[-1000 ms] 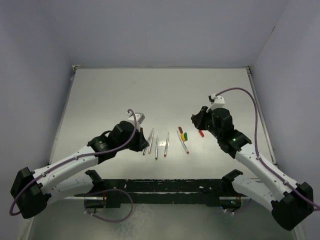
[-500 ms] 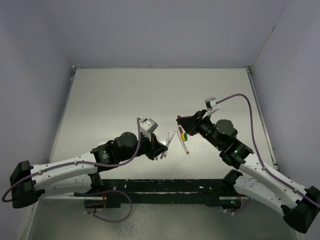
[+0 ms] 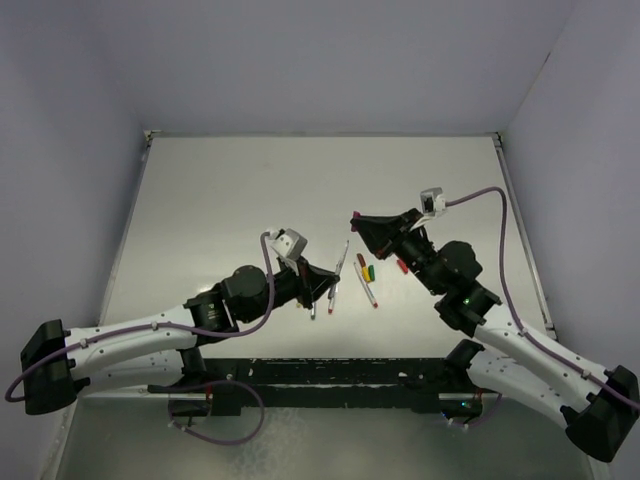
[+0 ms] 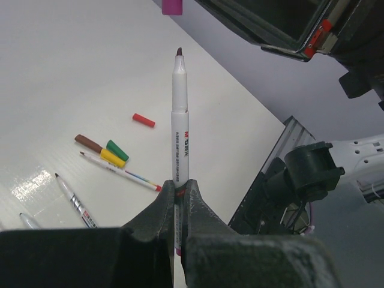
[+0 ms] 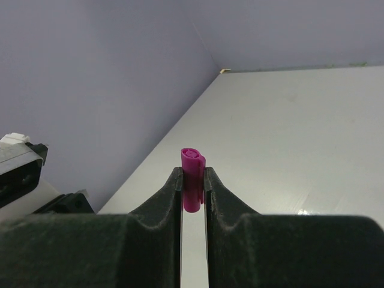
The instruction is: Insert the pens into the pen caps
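My left gripper is shut on the lower end of a white pen, held above the table with its dark tip pointing up toward the right gripper. In the left wrist view the pen rises from between my fingers, and the magenta cap shows just above its tip. My right gripper is shut on the magenta cap, held in the air a short gap from the pen tip. The dark red, green, yellow and red caps lie on the table.
A loose pen lies beside the yellow cap. More pens lie partly hidden under my left arm. The red cap lies under the right arm. The table's near rail runs between the arm bases.
My left gripper has risen off the table with a pen and tilted its tip up and right. My right gripper has swung left and up with the magenta cap, toward the pen.
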You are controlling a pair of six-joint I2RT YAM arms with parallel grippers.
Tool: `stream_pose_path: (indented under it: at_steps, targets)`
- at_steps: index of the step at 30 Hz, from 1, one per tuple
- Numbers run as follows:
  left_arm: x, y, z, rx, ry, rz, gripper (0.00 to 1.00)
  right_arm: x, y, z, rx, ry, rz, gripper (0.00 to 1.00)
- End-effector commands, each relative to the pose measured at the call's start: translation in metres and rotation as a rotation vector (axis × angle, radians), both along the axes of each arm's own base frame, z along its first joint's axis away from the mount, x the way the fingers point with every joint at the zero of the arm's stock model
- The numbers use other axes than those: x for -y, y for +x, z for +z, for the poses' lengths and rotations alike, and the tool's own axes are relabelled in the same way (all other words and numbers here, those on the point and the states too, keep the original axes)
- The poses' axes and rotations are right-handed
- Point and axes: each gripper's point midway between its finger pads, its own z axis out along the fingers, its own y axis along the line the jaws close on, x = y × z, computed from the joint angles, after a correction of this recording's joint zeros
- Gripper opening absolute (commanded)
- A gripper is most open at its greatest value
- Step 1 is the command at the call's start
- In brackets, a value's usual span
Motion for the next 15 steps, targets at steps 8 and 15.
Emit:
stream_pose_path:
  at_steps: [8,15]
  targets:
    - [0.0006,0.0155,0.0346,0.095,-0.105,0.071,0.00,-0.0086,-0.0001,0.0405,0.104,0.128,0.033,0.00]
    - [-0.0021,0.0183,0.0337,0.096,-0.100,0.091,0.00,-0.0097,-0.0051,0.0455,0.103,0.163,0.058,0.00]
